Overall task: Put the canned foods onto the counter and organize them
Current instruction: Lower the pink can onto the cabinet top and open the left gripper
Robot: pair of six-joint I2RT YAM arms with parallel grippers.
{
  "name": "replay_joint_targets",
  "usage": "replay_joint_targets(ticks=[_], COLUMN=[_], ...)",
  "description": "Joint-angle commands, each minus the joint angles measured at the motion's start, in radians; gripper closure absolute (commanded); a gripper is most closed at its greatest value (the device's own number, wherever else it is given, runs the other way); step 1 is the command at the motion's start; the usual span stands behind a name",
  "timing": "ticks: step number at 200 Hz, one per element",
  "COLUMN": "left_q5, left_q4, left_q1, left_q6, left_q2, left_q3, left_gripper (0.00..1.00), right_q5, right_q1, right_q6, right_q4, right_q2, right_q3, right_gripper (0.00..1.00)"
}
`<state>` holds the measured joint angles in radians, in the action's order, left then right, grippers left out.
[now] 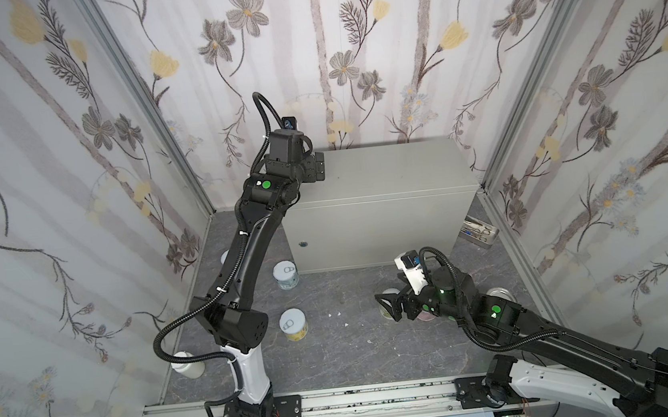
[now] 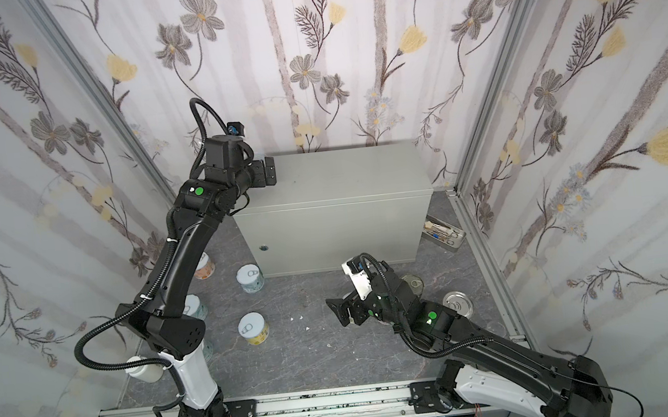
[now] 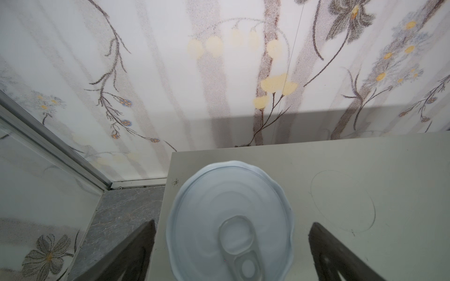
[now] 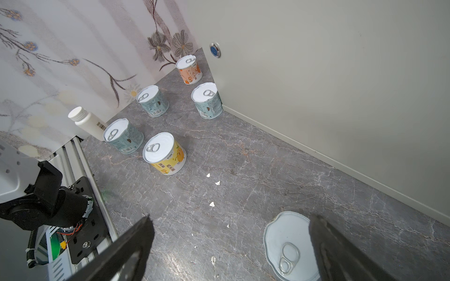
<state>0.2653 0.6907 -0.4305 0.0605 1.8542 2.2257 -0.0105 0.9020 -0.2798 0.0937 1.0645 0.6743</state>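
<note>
Silver pull-tab lid facing up: one tabletop can (image 3: 230,219) stands upright on the tabletop (image 3: 365,170), close to its corner and directly between the fingers of the left end effector (image 3: 233,223). Left end effector spread wide, clear gap to the can on both sides, nothing pinched. Tabletop is the flat top of the grey-green metal box; cans on it: one. In both top views the left wrist hides that can. Right end effector (image 4: 230,217) low over the marbled floor (image 4: 243,146), also spread wide, nothing between the fingers. One near can (image 4: 287,245) sits on the floor right beside one finger (image 4: 341,255), its lid partly hidden behind it; contact cannot be told. Beyond the right fingertips, five more cans upright on the floor: one yellow can (image 4: 164,153) nearest, three teal cans (image 4: 123,138) (image 4: 153,101) (image 4: 207,99), and one orange can (image 4: 189,69) farthest, below the box's one round lock (image 4: 215,49). One white-capped bottle (image 4: 85,121) just behind the nearest teal can. Behind the right end effector, alongside its arm, two further lids (image 2: 412,283) (image 2: 458,304) show in a top view. Floor tally: at least eight cans visible. One utensil tray (image 2: 447,234) at the box's side, well apart from both end effectors.
</note>
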Motion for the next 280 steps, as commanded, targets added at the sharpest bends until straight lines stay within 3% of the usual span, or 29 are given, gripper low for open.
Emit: replay_joint_targets(ticks=[1, 39, 74, 140, 172, 280], left_q5=[0.012, 0.018, 0.005, 0.004, 0.012, 0.029], left_q4=[-0.116, -0.231, -0.303, -0.309, -0.309, -0.304], left_q1=[-0.001, -0.001, 0.001, 0.014, 0.019, 0.035], left_q6=[0.016, 0.01, -0.006, -0.029, -0.035, -0.09], left_q2=[-0.039, -0.108, -0.122, -0.054, -0.029, 0.07], left_q3=[-0.068, -0.227, -0.293, -0.243, -0.214, -0.09], left_gripper=[0.0, 0.02, 0.11, 0.1, 0.18, 0.26], right_q5=[-0.007, 0.001, 0.004, 0.02, 0.02, 0.017], right_q1=[0.001, 0.002, 0.002, 0.001, 0.002, -0.001], right_q6=[-0.002, -0.002, 0.0, 0.008, 0.017, 0.053], right_q4=[-0.04, -0.044, -0.048, -0.064, -0.064, -0.049], right_q2=[0.007, 0.018, 0.031, 0.066, 0.079, 0.113], right_q3=[-0.001, -0.003, 0.001, 0.008, 0.017, 0.051], right_gripper=[0.0, 0.0, 0.0, 0.0, 0.0, 0.0])
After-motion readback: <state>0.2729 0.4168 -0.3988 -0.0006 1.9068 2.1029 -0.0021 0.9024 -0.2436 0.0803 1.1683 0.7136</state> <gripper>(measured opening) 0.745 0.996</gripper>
